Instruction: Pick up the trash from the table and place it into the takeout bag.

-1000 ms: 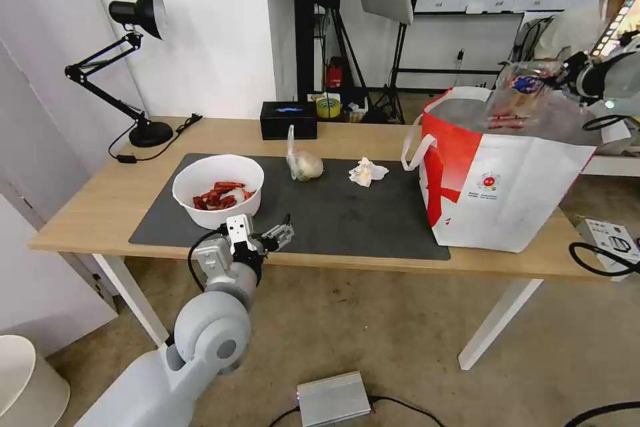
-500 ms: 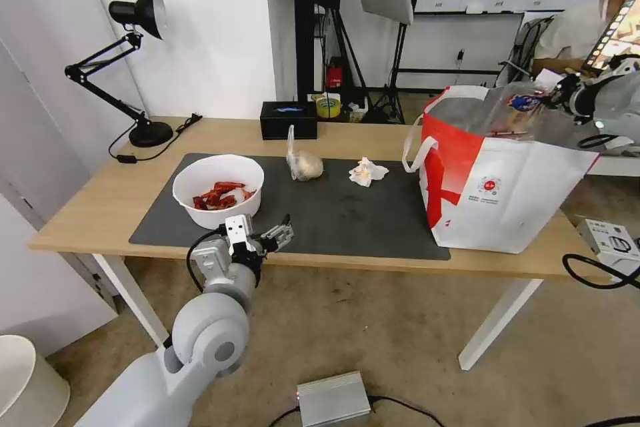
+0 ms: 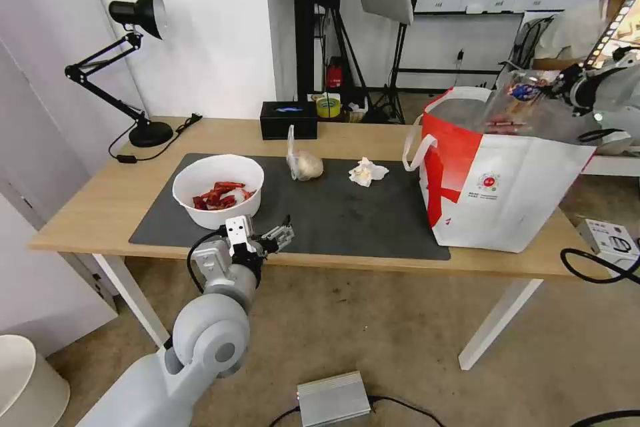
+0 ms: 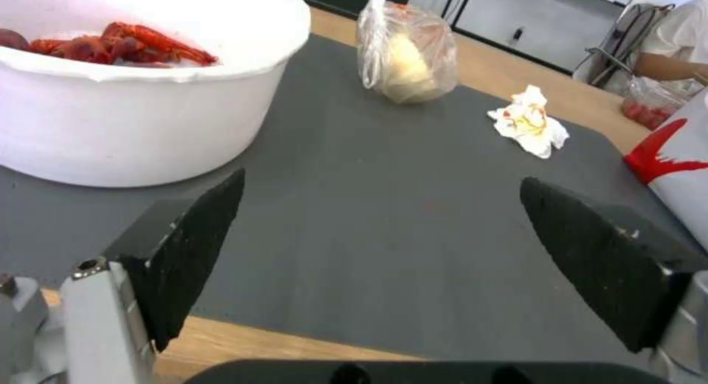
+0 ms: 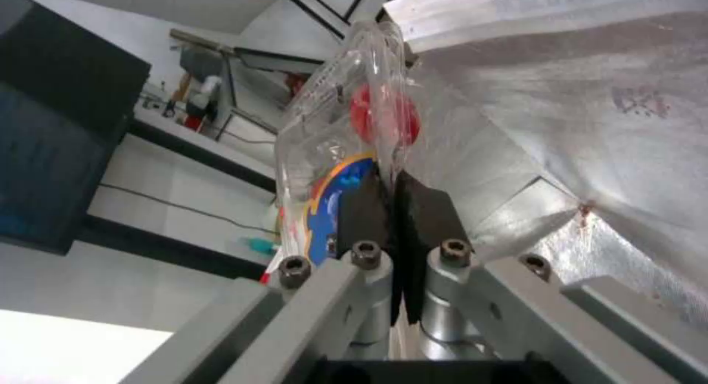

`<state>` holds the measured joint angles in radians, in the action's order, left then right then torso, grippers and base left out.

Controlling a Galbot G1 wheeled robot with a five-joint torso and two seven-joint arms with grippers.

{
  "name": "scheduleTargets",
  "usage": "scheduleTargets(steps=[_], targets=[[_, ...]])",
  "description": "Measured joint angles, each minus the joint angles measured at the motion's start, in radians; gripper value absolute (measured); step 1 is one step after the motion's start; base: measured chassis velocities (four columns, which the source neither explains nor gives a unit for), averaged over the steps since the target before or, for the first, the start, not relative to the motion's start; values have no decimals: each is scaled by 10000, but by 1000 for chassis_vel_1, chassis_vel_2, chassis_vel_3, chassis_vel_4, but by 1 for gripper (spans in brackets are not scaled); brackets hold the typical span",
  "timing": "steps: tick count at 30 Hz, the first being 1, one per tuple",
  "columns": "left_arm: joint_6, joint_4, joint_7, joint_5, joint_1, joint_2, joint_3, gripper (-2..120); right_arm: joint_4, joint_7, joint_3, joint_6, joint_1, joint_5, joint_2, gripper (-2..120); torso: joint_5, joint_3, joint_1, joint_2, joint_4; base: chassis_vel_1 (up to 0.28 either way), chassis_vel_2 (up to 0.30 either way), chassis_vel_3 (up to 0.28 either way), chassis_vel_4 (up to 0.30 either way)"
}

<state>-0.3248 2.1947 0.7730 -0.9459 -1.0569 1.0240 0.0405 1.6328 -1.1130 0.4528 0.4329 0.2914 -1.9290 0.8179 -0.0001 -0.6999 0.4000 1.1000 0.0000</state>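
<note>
My right gripper (image 3: 559, 85) is shut on the clear hinged tray (image 3: 517, 103) and holds it tilted over the open mouth of the takeout bag (image 3: 507, 193). In the right wrist view the right gripper (image 5: 389, 180) pinches the tray's edge (image 5: 332, 124) beside the foil lining (image 5: 561, 168). On the table's (image 3: 100, 207) dark mat (image 3: 347, 213) sit a white bowl (image 3: 218, 190) of red scraps, a knotted clear bag (image 3: 305, 163) and a crumpled tissue (image 3: 367, 171). My left gripper (image 3: 280, 235) hangs open at the mat's front edge, right of the bowl (image 4: 147, 113).
A black desk lamp (image 3: 143, 13) stands at the table's far left and a black tissue box (image 3: 288, 119) at the back edge. On the floor lie a silver power unit (image 3: 333, 399) and cables (image 3: 593, 260). A white bin (image 3: 27, 380) stands at the lower left.
My right gripper has carried the clear tray a little left and lower, over the bag's mouth. The left arm and the things on the mat have not moved.
</note>
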Motion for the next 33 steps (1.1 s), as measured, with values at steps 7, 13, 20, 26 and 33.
scheduleTargets(steps=[7, 13, 20, 26, 33], targets=[[0, -35, 0, -2, 36, 20, -22, 100, -83, 419, -166, 185, 214, 722, 15, 0, 2, 0, 0, 0, -1, 0, 0, 0, 0], [1, -76, -2, -6, 85, 46, -49, 100, -88, 626, -241, 246, 374, 1085, 14, 0, 0, 0, 0, 0, 0, 0, 0, 0, 0], [4, -83, -5, -13, 103, 48, -62, 100, -80, 686, -242, 244, 542, 1243, 57, 0, 0, 0, 0, 0, 0, 0, 0, 0, 0], [4, -82, -6, -15, 102, 37, -62, 100, 53, 831, -186, 245, 674, 1246, 57, 0, 1, 0, 0, 0, -1, 0, 0, 0, 0], [5, -64, -6, -15, 77, 80, -62, 100, 269, 1094, -149, 245, 711, 1277, -47, 22, 1, 0, 0, 0, -1, 0, 0, 0, 0]])
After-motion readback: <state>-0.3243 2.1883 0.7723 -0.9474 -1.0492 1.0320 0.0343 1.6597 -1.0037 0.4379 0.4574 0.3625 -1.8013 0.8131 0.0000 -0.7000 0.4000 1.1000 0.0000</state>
